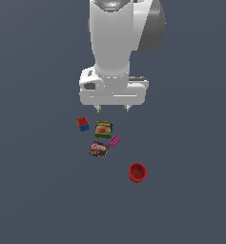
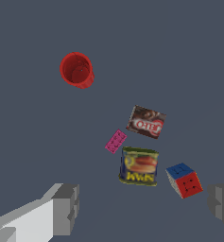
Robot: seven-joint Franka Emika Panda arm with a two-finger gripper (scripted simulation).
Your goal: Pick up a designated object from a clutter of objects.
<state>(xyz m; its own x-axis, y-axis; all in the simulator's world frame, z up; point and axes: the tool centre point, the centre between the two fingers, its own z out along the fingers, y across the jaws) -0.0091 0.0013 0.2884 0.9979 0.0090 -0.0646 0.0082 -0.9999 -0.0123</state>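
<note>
The dark brown box [image 1: 99,149] with red and white print lies flat on the grey floor; it also shows in the wrist view [image 2: 146,122]. The green-yellow packet [image 1: 104,129] [image 2: 139,166] lies beside it, the pink flat piece [image 1: 114,141] [image 2: 116,141] touches neither. The red-and-blue block [image 1: 83,124] [image 2: 185,180] and the red cup [image 1: 137,172] [image 2: 77,70] sit at the cluster's edges. My gripper [image 1: 114,108] [image 2: 144,208] hangs open and empty high above the packet, fingers [image 2: 65,208] spread wide.
The floor is plain dark grey around the small cluster. The arm's white body [image 1: 117,43] fills the upper middle of the exterior view.
</note>
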